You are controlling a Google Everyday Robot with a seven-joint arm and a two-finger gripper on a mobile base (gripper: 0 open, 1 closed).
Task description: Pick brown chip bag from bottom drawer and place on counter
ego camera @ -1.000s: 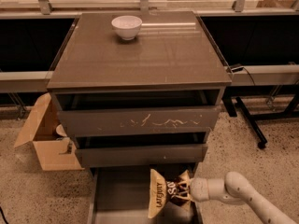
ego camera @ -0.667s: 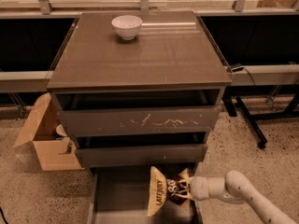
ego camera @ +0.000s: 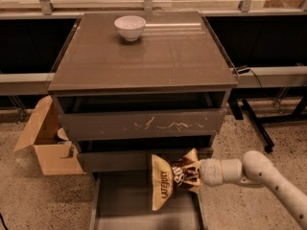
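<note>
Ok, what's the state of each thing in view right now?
brown chip bag: gripped at its right edge, held above the drawer floor.
end effector: at the bag's right, shut on it.
bottom drawer: pulled open.
white bowl: upright at the counter far side.
cardboard box: flaps open, on floor.

Table (ego camera: 144, 66): bare along its front, left and right edges. Only the white bowl (ego camera: 130, 28) stands by the rear edge, slightly left of centre. Below the front edge, the upper drawer front (ego camera: 144, 124) and middle drawer front (ego camera: 115, 159) rise behind the open bottom drawer (ego camera: 124, 205). The gripper (ego camera: 194, 172), clamped on the brown chip bag (ego camera: 165, 183), occupies that drawer's right side; its left side is free. A cardboard box (ego camera: 48, 143) blocks the floor at left.
</note>
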